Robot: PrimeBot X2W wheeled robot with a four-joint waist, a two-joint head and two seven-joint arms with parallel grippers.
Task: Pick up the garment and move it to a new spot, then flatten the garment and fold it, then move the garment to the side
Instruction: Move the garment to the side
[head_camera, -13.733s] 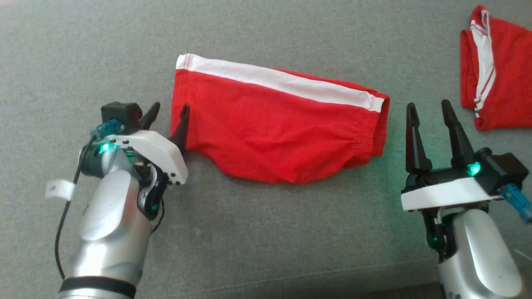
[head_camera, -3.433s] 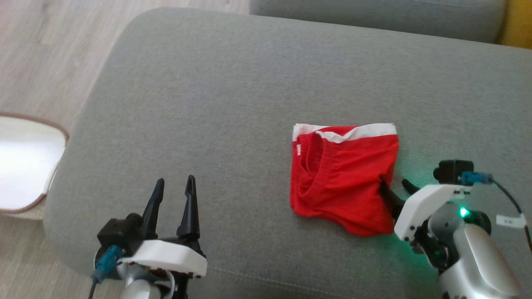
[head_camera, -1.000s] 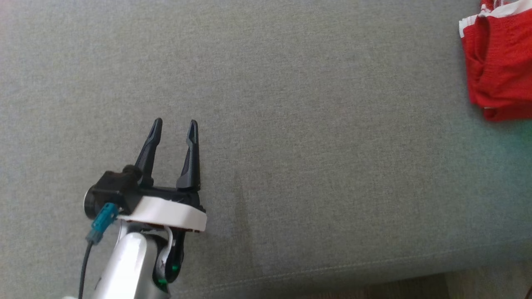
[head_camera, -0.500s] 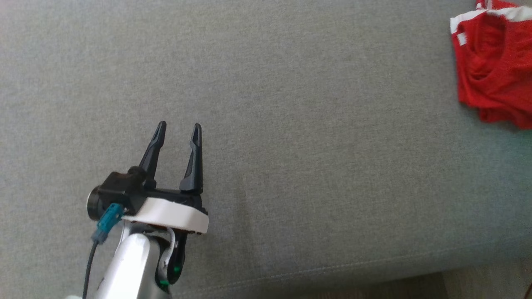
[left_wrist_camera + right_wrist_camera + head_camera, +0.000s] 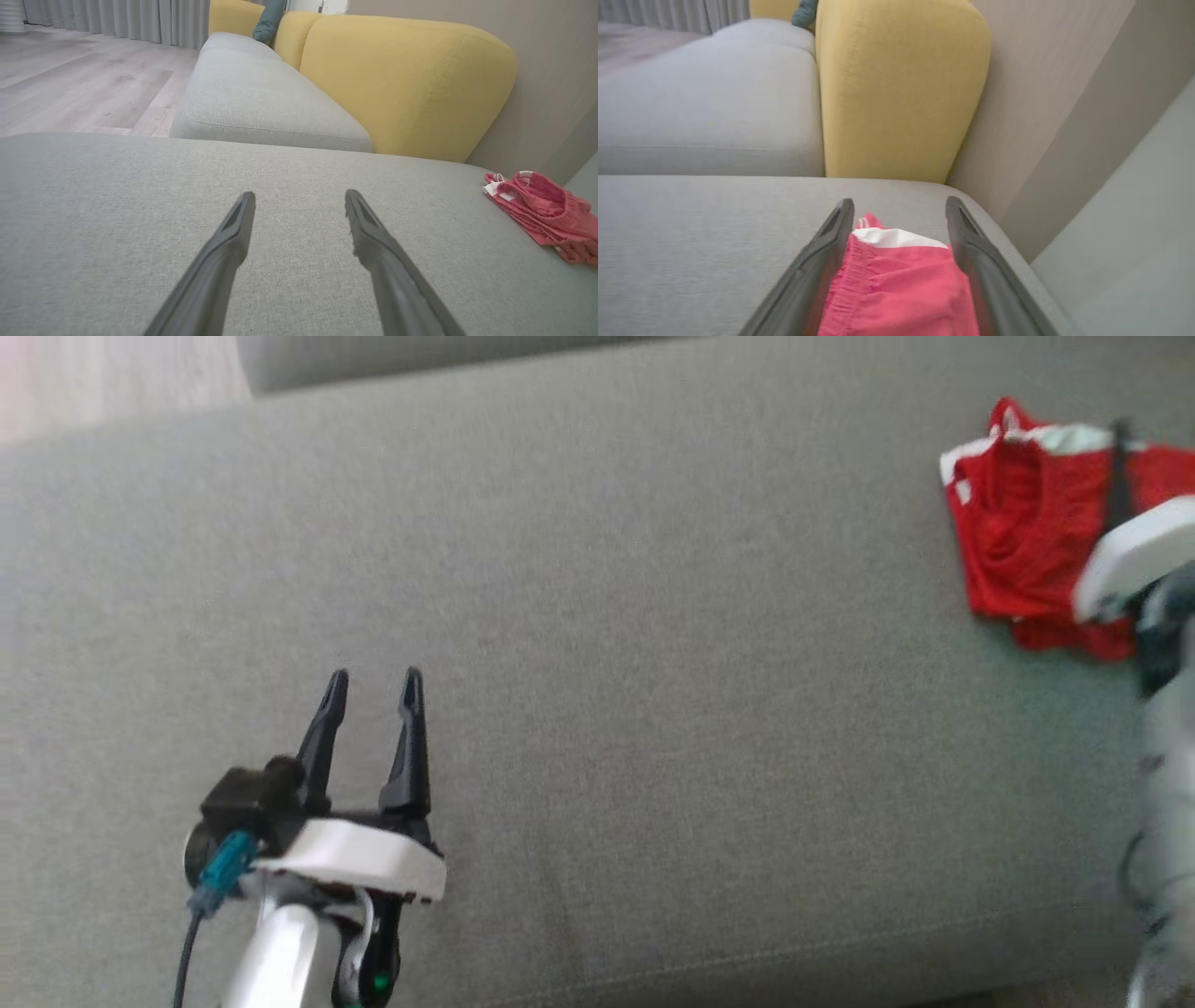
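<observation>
Nearest, the left gripper (image 5: 373,677) hovers low over the front of the grey sofa seat (image 5: 653,644), its two fingers parted with nothing between them. Across a broad stretch of bare cushion, toward the seat's right rear corner, lies the red garment (image 5: 1018,541), folded into a compact bundle with its white band toward the back. The right gripper (image 5: 899,201) is over it, fingers spread wide to either side of the cloth, so the garment looks let go rather than pinched; whether the fingertips touch the fabric I cannot tell. Beyond stand the yellow backrest (image 5: 896,93) and the wall (image 5: 1041,93). The task seems at its last step, with the garment set aside. To finish well, the right arm should probably rise straight up before swinging away, so no finger catches a layer and drags the fold open.
</observation>
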